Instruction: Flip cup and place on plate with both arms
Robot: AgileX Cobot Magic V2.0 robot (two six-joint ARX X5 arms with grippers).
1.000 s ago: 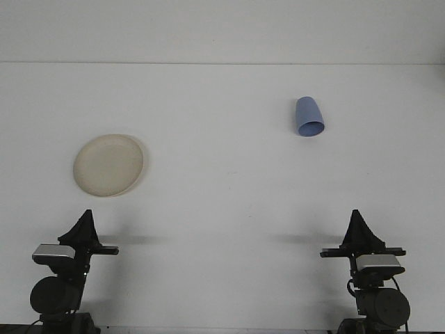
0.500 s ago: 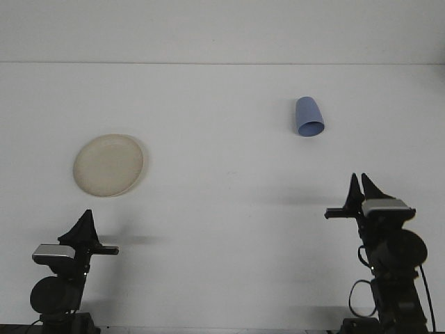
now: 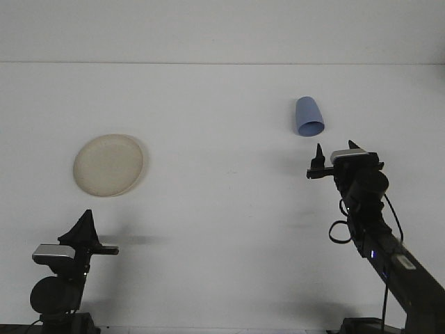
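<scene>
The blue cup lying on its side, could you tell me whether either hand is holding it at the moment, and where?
Nothing is held. The blue cup lies alone on the table; the right hand is short of it, the left hand far away.

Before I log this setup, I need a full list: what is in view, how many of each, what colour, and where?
cup: one, blue, lying on its side at the far right of the table, opening toward the camera.
plate: one, cream, flat on the left side of the table, nothing on it.
table: one, white, filling most of the view.
wall: white, behind the table's far edge.
right arm: one, black, stretched forward over the right side of the table; its right pincer is open, just on the near side of the cup, not touching it.
left arm: one, black, at the near left edge; its left pincer points forward and its fingers seem together.
</scene>
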